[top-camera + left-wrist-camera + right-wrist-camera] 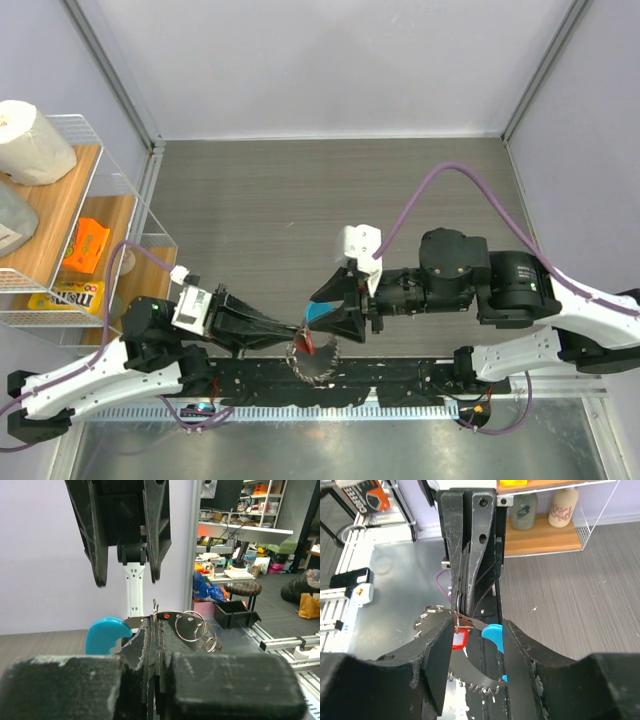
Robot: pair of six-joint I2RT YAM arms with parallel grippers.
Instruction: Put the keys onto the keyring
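Note:
The keyring (470,672) is a curved dark metal band with small split rings (192,625) and a blue crescent tag (494,632). It hangs above the table's near edge. My left gripper (296,333) is shut on the band's thin edge (155,611). The key (458,640), with its red head, dangles from the band just below the left fingertips (465,592). My right gripper (477,630) stands open around the blue tag (318,311). The tag lies close to one right finger (517,665). From the left wrist view the right fingers (97,555) hang apart above the blue tag (102,635).
A wire shelf (110,215) stands at the left with a paper roll (30,140), an orange item (88,245) and a yellow box (75,297). A black rail (400,378) runs along the near edge below the grippers. The grey table (300,190) stretches behind.

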